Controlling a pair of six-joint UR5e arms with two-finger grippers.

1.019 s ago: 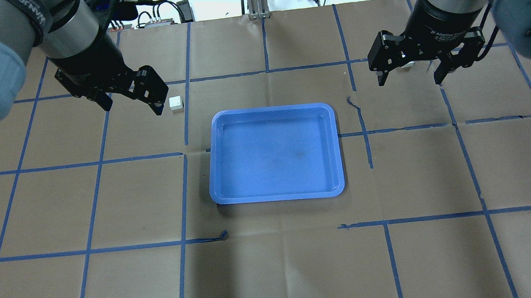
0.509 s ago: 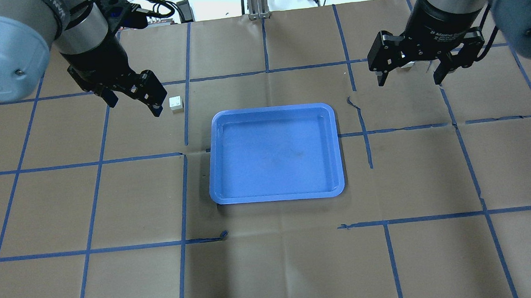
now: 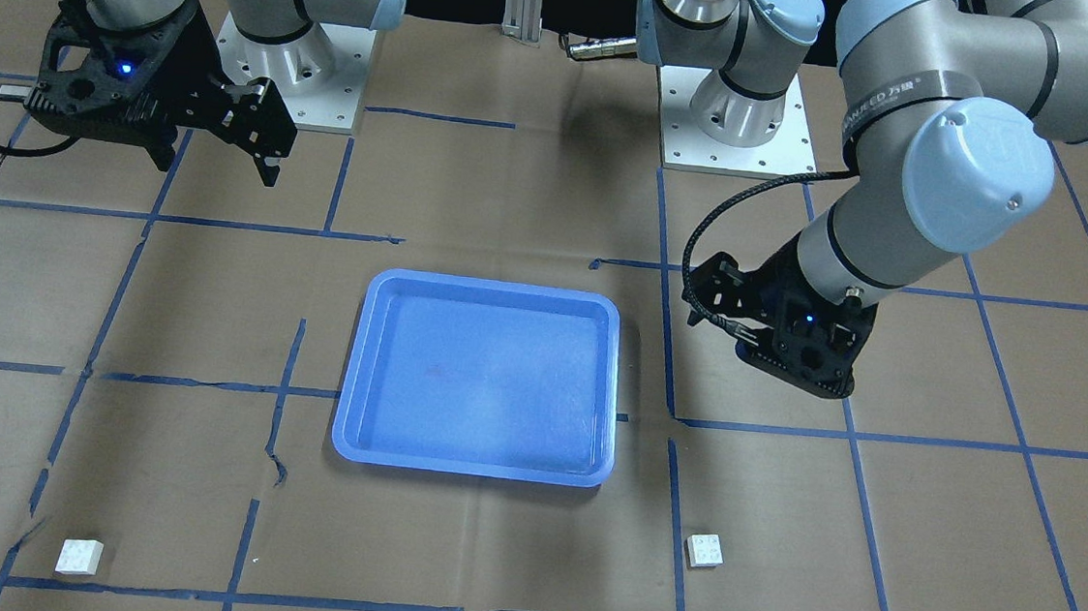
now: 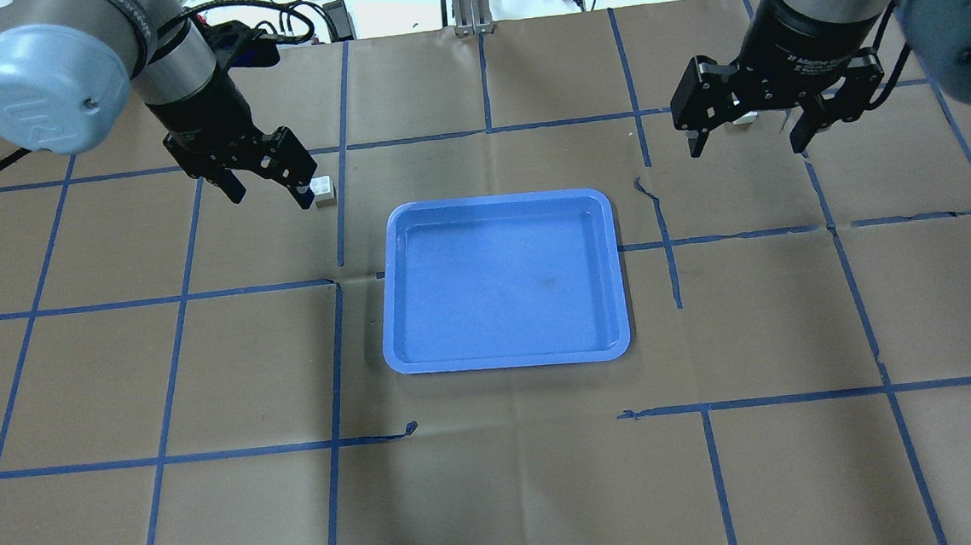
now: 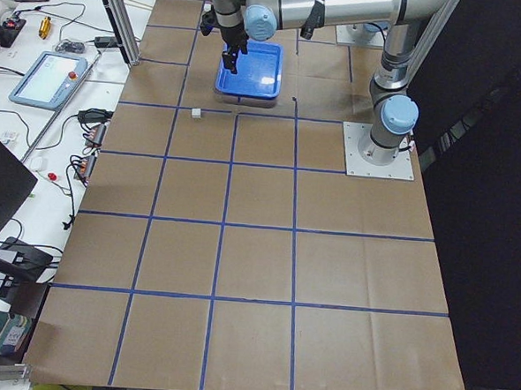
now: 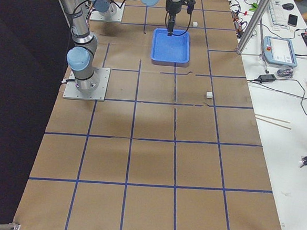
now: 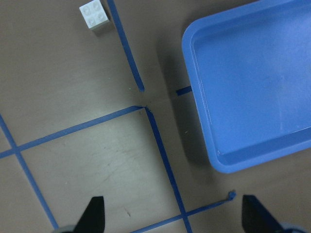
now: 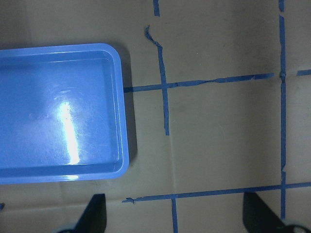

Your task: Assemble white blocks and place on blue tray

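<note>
One white block lies on the table left of the blue tray. My left gripper hangs open above the table just left of it, and the block is not between the fingers. In the left wrist view the block sits at the top left, the tray at the right, and the gripper is open. The second white block lies far right, partly hidden behind my open right gripper. The right wrist view shows the tray but no block.
The table is brown paper with a grid of blue tape lines. The tray is empty. In the front-facing view the blocks lie near the operators' edge. Cables and devices lie beyond the far edge.
My left arm has mainly moved down, bringing its open gripper close beside the left block. The right gripper has barely moved. Blocks and tray are unmoved.
</note>
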